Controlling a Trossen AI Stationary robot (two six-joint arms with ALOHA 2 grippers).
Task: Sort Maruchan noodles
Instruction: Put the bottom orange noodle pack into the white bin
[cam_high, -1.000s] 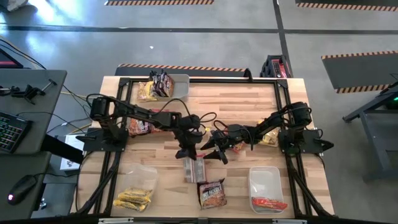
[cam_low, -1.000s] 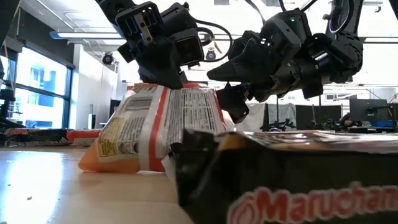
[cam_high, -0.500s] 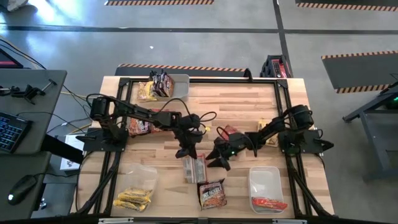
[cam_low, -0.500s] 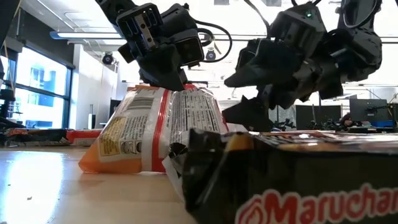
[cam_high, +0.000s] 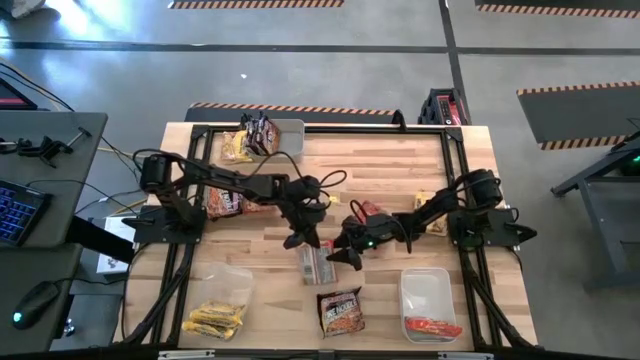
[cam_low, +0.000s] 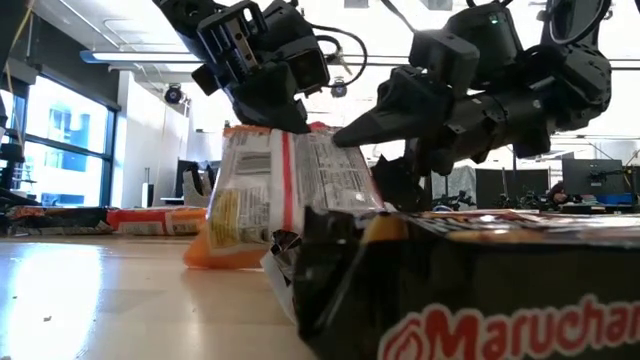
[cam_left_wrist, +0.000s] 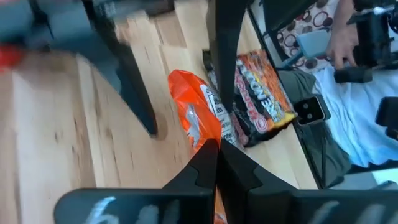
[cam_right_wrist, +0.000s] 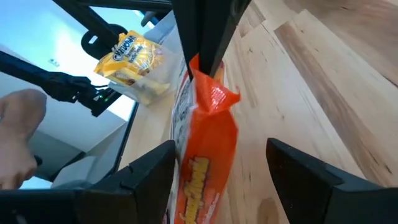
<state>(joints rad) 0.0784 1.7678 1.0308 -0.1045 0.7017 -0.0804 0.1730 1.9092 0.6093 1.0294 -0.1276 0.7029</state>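
At mid-table an orange packet is pinched at its top edge by the left gripper, whose fingers are closed on it; in the low view the packet stands nearly upright with its lower end on the wood. The right gripper is just to the packet's right, its fingers spread wide on either side of it in the right wrist view, not clamped.

A dark packet lies on the near side; in the low view it fills the foreground and hides the table behind it.

Yellow packets sit in the near-left bin and a red one in the near-right bin. Dark and yellow packets sit at the left side of the far tray. Another packet is half hidden under the left arm, and two more are partly covered by the right arm.
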